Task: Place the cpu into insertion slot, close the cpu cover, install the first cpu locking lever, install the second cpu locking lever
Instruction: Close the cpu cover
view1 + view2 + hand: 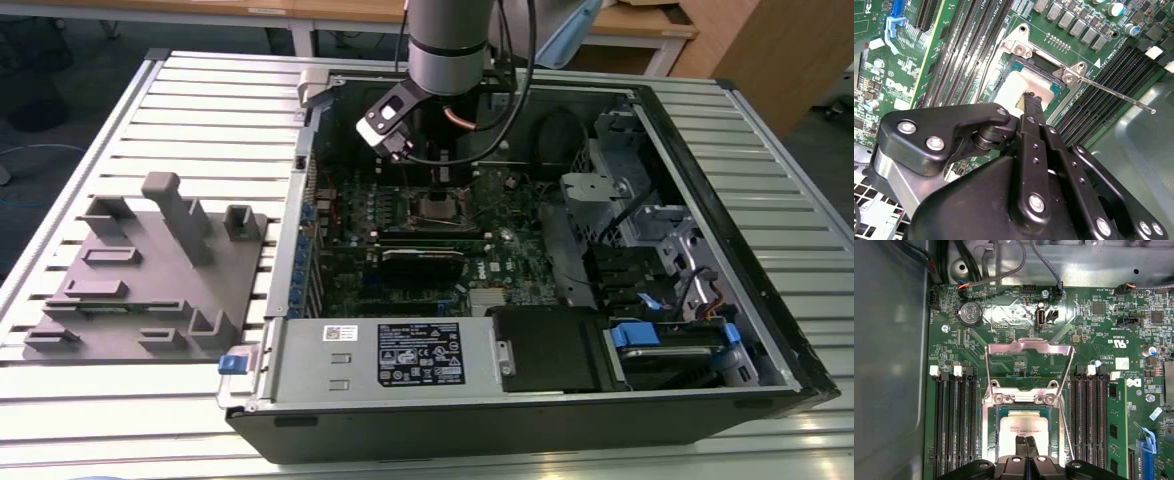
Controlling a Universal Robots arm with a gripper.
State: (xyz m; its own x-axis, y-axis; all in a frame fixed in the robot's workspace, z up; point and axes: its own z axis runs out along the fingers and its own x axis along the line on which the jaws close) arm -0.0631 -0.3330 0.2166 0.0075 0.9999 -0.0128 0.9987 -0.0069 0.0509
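Observation:
The silver-grey cpu [1026, 426] [1016, 85] lies flat in the insertion slot [1003, 413], with green board all around. My gripper [1025, 441] [1032, 98] is shut with nothing between its fingers, and its tips rest on or just above the chip's top. The cpu cover [1029, 344] is swung open, its frame standing away from the socket past the hinge screws. A thin wire locking lever [1114, 94] sticks out unlatched beside the socket. In the exterior view my arm [447, 50] reaches down into the open computer case.
Black memory slots [951, 425] [1091, 420] flank the socket on both sides. The case wall [889, 365] is close by. In the exterior view a power supply box [394, 355] and a black card [424, 255] sit nearer, and a grey fixture [147, 270] is at the left.

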